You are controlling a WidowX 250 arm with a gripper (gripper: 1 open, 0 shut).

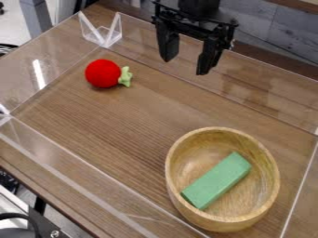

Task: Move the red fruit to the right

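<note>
The red fruit (104,72) is a small round bright-red toy with a green leafy stem on its right side. It lies on the wooden table (137,130) at the left. My gripper (184,56) hangs above the table at the top centre, pointing down, to the right of the fruit and apart from it. Its two black fingers (165,45) stand wide open with nothing between them.
A wooden bowl (187,186) sits at the front right with a green rectangular block (218,180) lying in it. Clear acrylic walls (99,33) ring the table on all sides.
</note>
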